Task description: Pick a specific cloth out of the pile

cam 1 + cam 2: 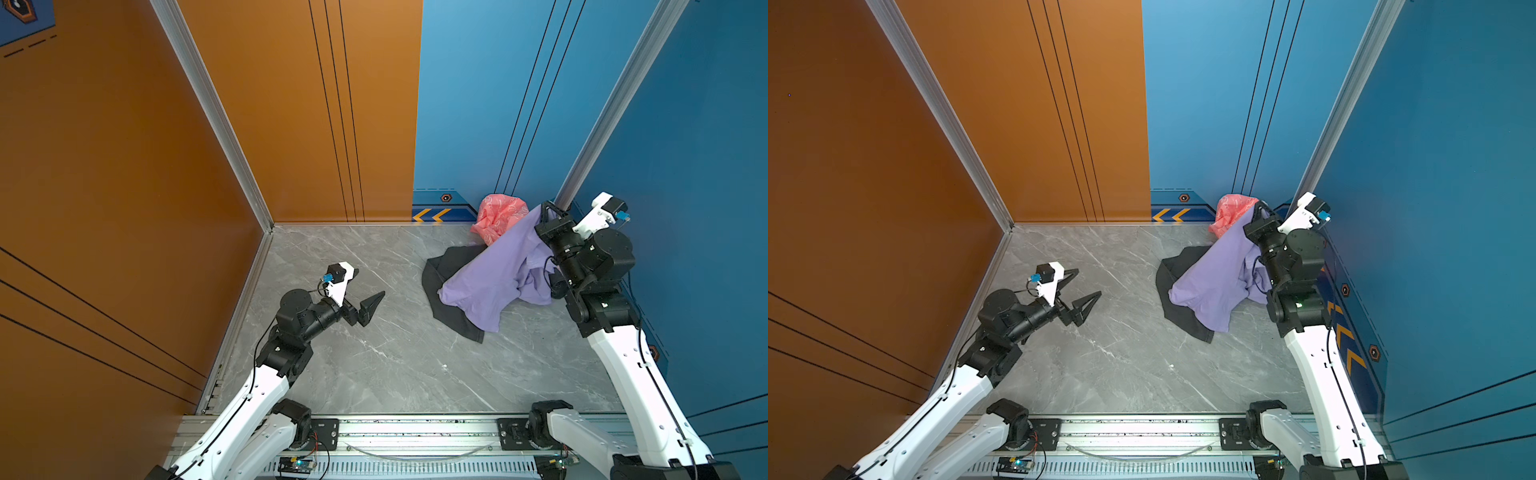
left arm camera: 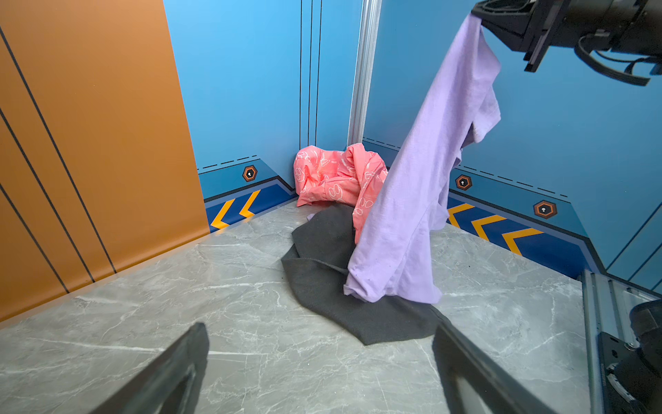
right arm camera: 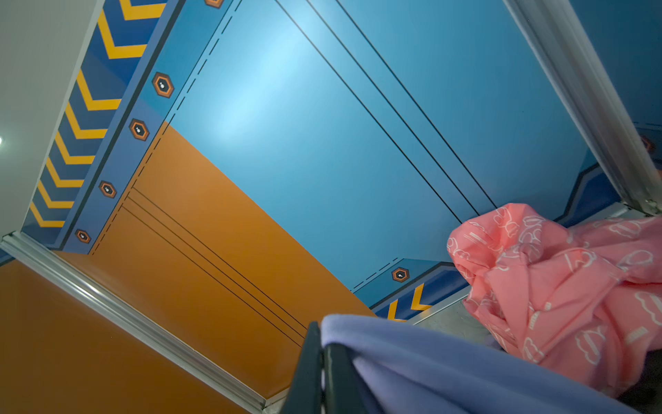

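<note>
Grey marble-patterned surface [image 1: 374, 374], plain lavender knit cloth [image 1: 494, 270] hanging from right tool [image 1: 546, 212] pinched tight on its top edge, lower end draped over flat dark grey garment [image 2: 322, 258], crumpled pink white-printed jacket [image 1: 496, 216] in far corner, left tool [image 1: 1088, 282] spread wide, empty, well apart.

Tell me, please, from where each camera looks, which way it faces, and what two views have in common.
Top views: high over the front rail, looking down on the table; both arms show, left gripper open, right gripper shut on the cloth.
Left wrist: low over the table, facing the pile in the corner; its own open fingers show.
Right wrist: raised, facing the back wall; its shut fingers show, the cloth draped over them.
Shared: both wrist views show the pink jacket and the cloth.
</note>
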### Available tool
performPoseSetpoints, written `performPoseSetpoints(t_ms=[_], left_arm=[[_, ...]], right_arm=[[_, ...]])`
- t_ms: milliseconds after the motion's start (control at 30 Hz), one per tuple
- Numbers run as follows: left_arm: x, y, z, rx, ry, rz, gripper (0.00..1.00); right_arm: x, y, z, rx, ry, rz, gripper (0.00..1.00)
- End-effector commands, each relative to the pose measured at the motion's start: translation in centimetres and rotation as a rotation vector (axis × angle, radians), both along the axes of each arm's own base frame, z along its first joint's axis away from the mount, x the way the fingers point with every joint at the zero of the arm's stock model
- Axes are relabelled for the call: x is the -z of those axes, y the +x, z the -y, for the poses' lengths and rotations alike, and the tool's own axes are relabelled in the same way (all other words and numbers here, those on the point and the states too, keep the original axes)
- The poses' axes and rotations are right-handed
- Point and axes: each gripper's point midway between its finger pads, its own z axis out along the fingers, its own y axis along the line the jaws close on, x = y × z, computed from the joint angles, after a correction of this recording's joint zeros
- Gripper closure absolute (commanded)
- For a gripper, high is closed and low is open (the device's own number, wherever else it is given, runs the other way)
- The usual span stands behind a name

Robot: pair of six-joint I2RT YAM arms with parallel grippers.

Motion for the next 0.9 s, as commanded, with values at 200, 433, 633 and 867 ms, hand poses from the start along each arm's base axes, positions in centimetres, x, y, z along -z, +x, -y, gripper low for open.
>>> performPoseSetpoints(t_ms=[200,433,633,867], left_arm=[[-2.2,-1.0,0.4,0.038,-0.026,0.042,0.02],[-3.3,-0.9,-0.4,-0.011,-0.041,0.068,0.02],[-2.9,-0.7,-1.0,-0.047,0.000,0.051,0.02],[-1.5,0.0,0.0,-0.027,0.030,-0.006,0.00]], right_arm=[[-4.0,-0.4,-13.4,-0.341,-0.379,0.092,1.00],[4.3,-1.7,-24.8,-0.719,-0.684,-0.106,0.91],[13.1,-1.5,-24.6,-0.714,-0.977,-0.361,0.48],[15.6,-2.0,-21.1,-0.630,-1.077,-0.452,0.26]])
